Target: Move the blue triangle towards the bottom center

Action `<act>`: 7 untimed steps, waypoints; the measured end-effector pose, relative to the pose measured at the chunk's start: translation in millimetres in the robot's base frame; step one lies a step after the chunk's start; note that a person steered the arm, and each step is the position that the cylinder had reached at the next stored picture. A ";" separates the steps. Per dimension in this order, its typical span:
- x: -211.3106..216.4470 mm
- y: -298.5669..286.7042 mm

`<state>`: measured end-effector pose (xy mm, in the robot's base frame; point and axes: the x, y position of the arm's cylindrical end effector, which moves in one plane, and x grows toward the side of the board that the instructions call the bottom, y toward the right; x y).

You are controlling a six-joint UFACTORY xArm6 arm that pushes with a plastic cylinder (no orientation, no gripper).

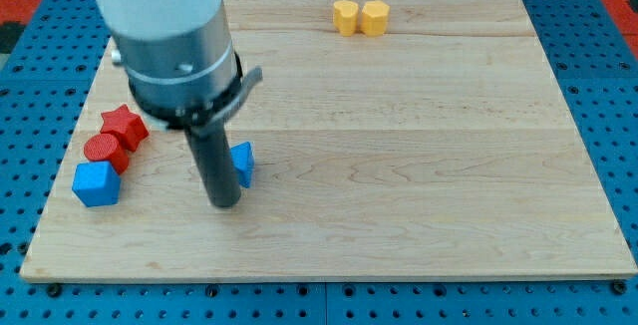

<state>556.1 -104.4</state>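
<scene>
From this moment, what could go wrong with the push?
My tip sits against the view's-left side of the blue triangle, hiding only a little of it, so a push may send it rightward or spin it off. Sweeping back left could disturb the blue cube and red cylinder.

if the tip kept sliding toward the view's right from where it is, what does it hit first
Most likely the blue triangle: my tip sits just off its left side, slightly nearer the view's bottom, so it might only clip the block's lower corner. Whether they already touch I cannot tell. Beyond it the wooden board looks free.
</scene>
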 end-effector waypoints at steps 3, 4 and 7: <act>11.7 -200.4; -19.0 -200.0; -46.9 -35.7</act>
<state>509.2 -140.0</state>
